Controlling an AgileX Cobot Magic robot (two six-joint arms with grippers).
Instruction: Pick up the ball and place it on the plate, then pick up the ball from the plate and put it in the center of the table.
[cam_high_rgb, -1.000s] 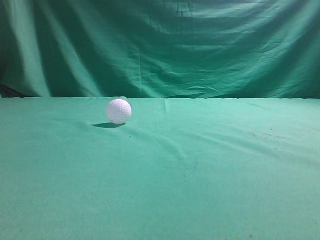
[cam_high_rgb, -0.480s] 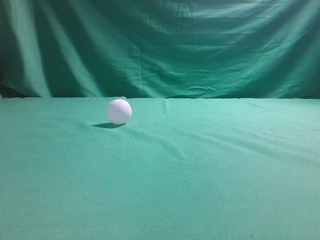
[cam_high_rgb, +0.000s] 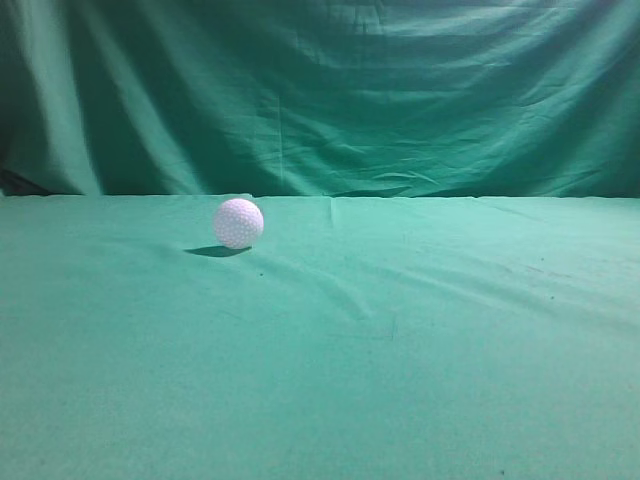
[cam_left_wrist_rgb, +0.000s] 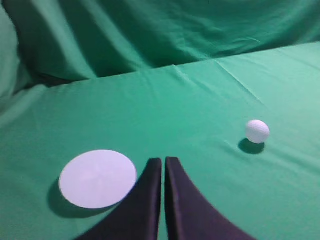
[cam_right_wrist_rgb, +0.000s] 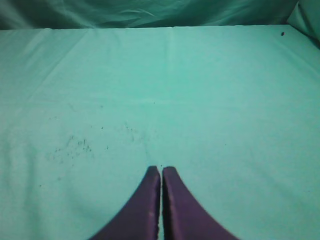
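1. Exterior view: the golf ball just sits on the green-cloth table, left of the middle and toward the back, with the draped green curtain hanging behind. No arm or claw shows here, and no plate either. Looks to me like the very first step, the pick-up, hasn't begun.

2. Left wrist view: the left gripper has its jaws pinched together, nothing between them. The ball is ahead of it and well off to its right. The white round plate lies just beside the fingertips on their left. My guess for the next move: spread the jaws, swing right and forward over the ball, then drop down on it. It's round, so a sloppy pinch could send it rolling.

3. Right wrist view: the right gripper is also closed and empty, hovering over bare cloth with a few dark specks ahead-left. No ball or plate anywhere near it.
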